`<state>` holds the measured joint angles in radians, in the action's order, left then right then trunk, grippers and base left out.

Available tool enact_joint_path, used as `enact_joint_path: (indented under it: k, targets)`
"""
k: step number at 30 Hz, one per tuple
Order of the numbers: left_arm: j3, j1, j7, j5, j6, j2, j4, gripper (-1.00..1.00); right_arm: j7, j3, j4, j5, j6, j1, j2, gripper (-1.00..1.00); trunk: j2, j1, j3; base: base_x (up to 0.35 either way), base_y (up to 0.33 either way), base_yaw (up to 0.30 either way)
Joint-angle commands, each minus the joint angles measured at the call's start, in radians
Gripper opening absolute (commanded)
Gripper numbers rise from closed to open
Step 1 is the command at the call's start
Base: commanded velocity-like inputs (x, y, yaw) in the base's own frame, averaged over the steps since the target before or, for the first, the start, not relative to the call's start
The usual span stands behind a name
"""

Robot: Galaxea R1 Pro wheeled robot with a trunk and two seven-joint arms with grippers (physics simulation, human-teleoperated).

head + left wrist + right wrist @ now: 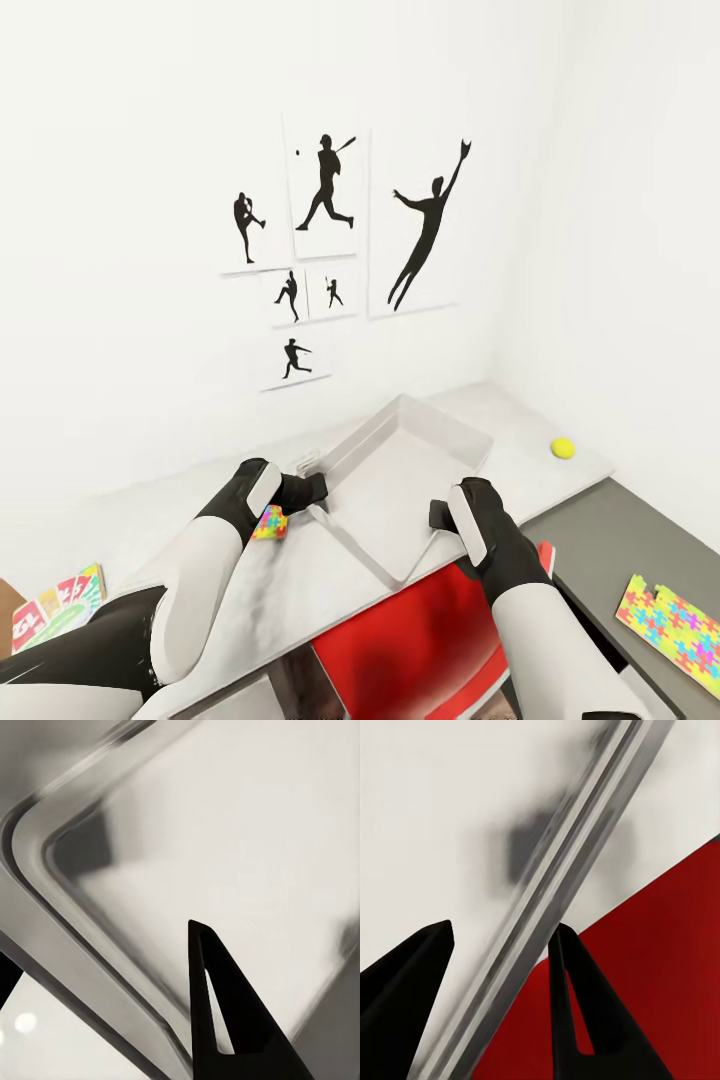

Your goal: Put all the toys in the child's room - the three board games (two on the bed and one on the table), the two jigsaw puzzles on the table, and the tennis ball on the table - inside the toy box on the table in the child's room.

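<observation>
Both arms hold the toy box (405, 480) by its rim, over the desk (520, 455).

The right gripper (502, 934) has its jaws spread astride the rim; the left gripper (305, 490) sits at the opposite rim, closure unclear. The bin looks empty, so I judge it is being repositioned before loading. Beyond the right jaws lies one tennis ball (562, 447); I count two jigsaw puzzles (672, 625), one under the left wrist, and one board game (60, 603).

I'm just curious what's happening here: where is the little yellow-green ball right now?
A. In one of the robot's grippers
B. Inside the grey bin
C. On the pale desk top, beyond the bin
C: the tennis ball lies on the table, apart from the toy box, which looks empty.
</observation>
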<state>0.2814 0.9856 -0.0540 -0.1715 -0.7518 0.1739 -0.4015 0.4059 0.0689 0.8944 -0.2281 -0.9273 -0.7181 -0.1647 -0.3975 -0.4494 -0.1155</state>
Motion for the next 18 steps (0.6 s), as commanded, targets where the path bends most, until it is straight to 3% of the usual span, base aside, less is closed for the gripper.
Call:
enact_joint_path:
  k: [1, 18]
  targets:
    - [0.004, 0.001, -0.001, -0.005, -0.006, 0.001, -0.002, -1.0, 0.008, 0.003, 0.001, -0.005, -0.002, -0.001, 0.0, -1.0, -0.003, -0.001, -0.004, 0.0, 0.0, 0.0]
    - [0.005, 0.001, -0.001, -0.005, -0.006, 0.001, -0.002, -1.0, 0.008, 0.003, 0.002, -0.005, -0.002, -0.001, 0.0, -1.0, -0.003, -0.001, -0.017, 0.0, 0.0, 0.0]
